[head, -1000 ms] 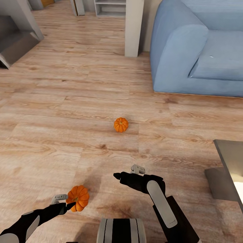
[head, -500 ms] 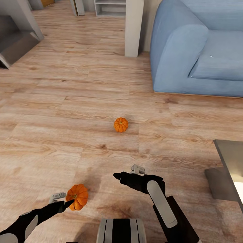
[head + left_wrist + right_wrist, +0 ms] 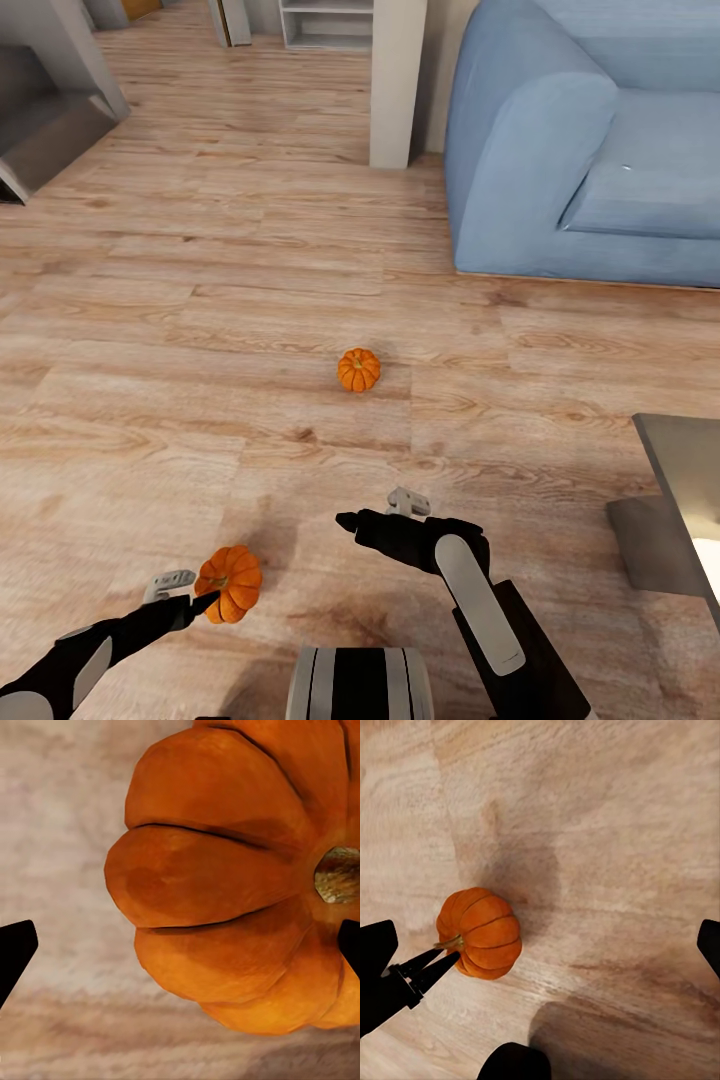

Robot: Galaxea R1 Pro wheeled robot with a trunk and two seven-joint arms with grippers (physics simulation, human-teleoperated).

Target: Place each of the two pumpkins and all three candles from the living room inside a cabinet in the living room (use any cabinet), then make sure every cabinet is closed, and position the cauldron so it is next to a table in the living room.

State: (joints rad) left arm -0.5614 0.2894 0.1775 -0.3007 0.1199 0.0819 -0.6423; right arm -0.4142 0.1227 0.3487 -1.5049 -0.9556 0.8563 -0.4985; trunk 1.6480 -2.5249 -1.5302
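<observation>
on the wooden floor [image 3: 200, 330], in front of the blue sofa [image 3: 560, 150] and beside a grey table [image 3: 690, 480], both pumpkins lie apart. the near pumpkin [image 3: 230, 583] has dropped lower than a second ago and now sits still, so it was likely lowered or slipped, not lifted. the left gripper [image 3: 183, 592] has its jaws apart, one tip touching the stem end. the far pumpkin [image 3: 359, 369] is untouched. the right gripper [image 3: 375, 510] hangs open. ribbed orange skin, tan stem [image 3: 339, 874].

Black arms, pale grey panels
</observation>
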